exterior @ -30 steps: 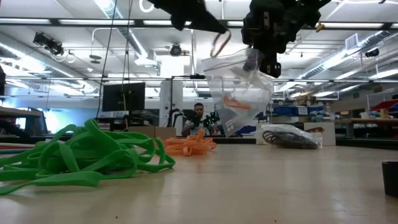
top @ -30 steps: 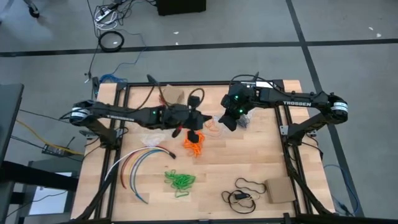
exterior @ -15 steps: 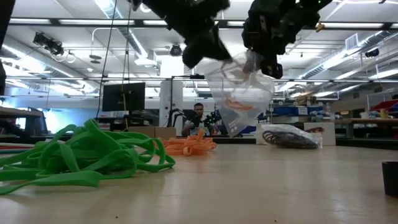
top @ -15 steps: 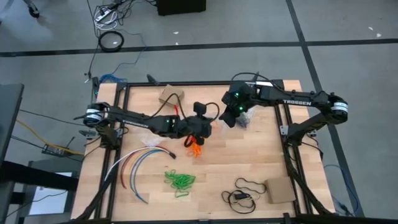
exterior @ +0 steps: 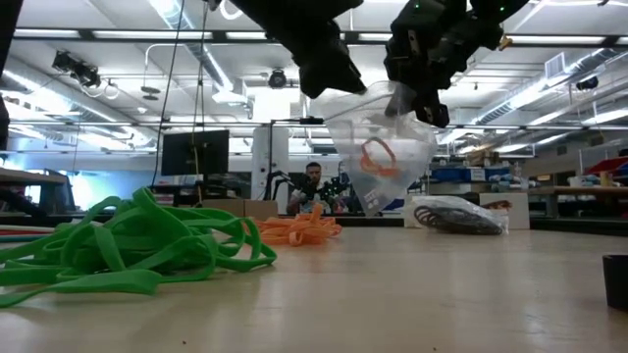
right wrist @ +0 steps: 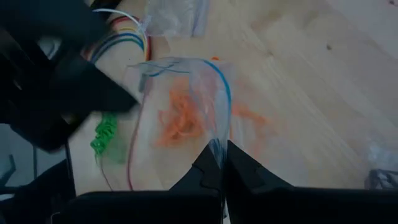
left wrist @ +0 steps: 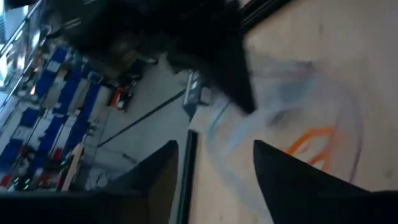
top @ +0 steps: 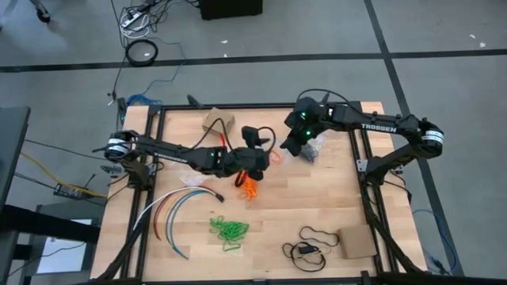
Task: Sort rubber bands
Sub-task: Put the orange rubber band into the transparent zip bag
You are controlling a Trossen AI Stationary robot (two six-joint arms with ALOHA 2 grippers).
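A clear plastic bag [exterior: 378, 157] hangs over the middle of the table with my right gripper [right wrist: 221, 155] shut on it. Orange rubber bands [right wrist: 177, 121] lie inside it. My left gripper [left wrist: 216, 146] stands open at the bag's mouth [exterior: 343, 93], with nothing between its fingers; whether it touches the bag I cannot tell. On the table lie an orange heap [top: 249, 188] and a green heap [top: 229, 229] of bands. Dark bands sit in a second clear bag [exterior: 459, 216]. My right gripper pinches the bag's upper rim [right wrist: 217, 144] between its two shut fingers, beside the blue zip line. The fingers slant down from the table's right side. The bag hangs below them with its mouth open, clear of the table.
Long coloured cables [top: 178, 206] curve at the near left. A black cord loop [top: 313, 241] and a cardboard piece [top: 356, 243] lie near right, and another cardboard piece [top: 218, 123] far left. An empty clear bag [top: 190, 176] lies under my left arm. A person [exterior: 314, 181] sits in the room behind.
My left gripper has gone toward the table's right edge and down to the bag's mouth, tipping downward, and has opened. The orange band that hung from it now lies inside the bag.
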